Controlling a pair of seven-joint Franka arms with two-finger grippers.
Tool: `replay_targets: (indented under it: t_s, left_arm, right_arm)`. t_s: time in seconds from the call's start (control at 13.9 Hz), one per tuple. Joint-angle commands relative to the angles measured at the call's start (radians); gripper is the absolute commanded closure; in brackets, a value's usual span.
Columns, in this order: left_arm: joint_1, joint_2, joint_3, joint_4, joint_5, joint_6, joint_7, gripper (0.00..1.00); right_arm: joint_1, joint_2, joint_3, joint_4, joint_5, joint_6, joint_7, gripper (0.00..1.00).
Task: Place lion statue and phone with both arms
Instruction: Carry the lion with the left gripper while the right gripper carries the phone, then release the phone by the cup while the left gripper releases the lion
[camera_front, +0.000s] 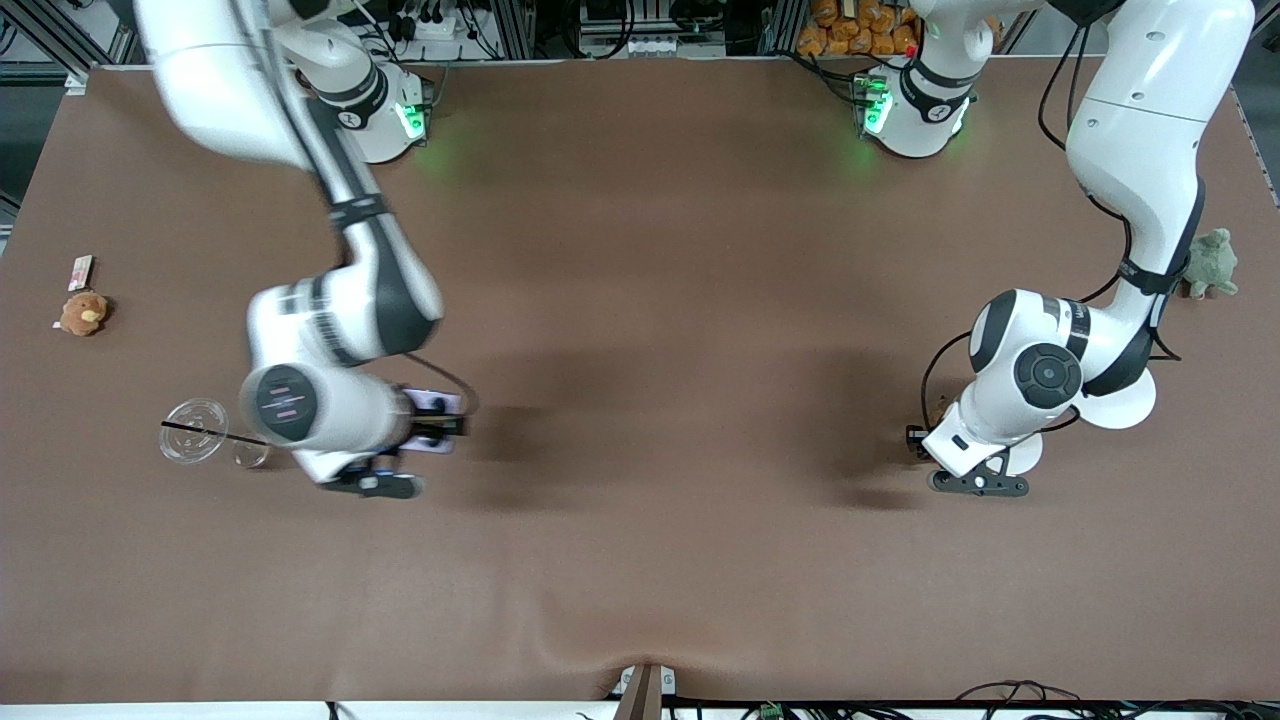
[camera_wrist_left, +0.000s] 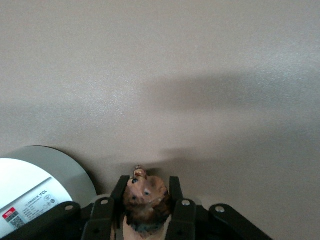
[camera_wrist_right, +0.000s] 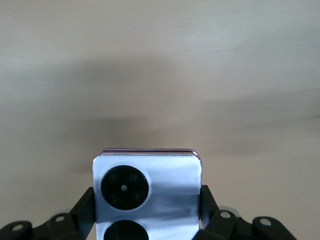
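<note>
The phone (camera_wrist_right: 150, 170), pale lavender with two black camera circles, sits between the fingers of my right gripper (camera_wrist_right: 147, 194), which is shut on its sides. In the front view this gripper (camera_front: 440, 425) carries the phone (camera_front: 432, 404) over the table toward the right arm's end. The lion statue (camera_wrist_left: 146, 202), small and reddish-brown, is clamped face outward in my left gripper (camera_wrist_left: 147, 182). That left gripper (camera_front: 918, 440) hangs low over the table toward the left arm's end, and the arm hides the statue in the front view.
A clear cup lid with a black straw (camera_front: 195, 430) lies beside the right gripper. At the right arm's end lie a tan-brown plush toy (camera_front: 85, 313) and a small card (camera_front: 80, 271). A green plush turtle (camera_front: 1210, 262) sits at the left arm's end.
</note>
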Motion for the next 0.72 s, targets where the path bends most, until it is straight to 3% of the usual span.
replay_targets:
  t_s: [0.0,0.22,0.43,0.65]
  left_arm:
    - [0.017,0.004,-0.011,-0.011,0.025,0.031,0.009,1.0]
    - [0.02,0.005,-0.009,-0.008,0.025,0.031,0.009,1.0]
    - [0.029,0.003,-0.009,-0.008,0.027,0.031,0.015,1.0]
    - [0.03,0.003,-0.009,-0.006,0.025,0.032,0.025,1.0]
  right_arm:
    - [-0.132,-0.004,0.025,-0.068,-0.057,0.003,-0.175,0.59]
    - [-0.222,0.051,0.026,-0.059,-0.137,0.029,-0.286,0.59]
    - [-0.24,0.103,0.026,-0.061,-0.145,0.153,-0.3,0.54]
    - [-0.24,0.126,0.026,-0.062,-0.146,0.187,-0.3,0.53]
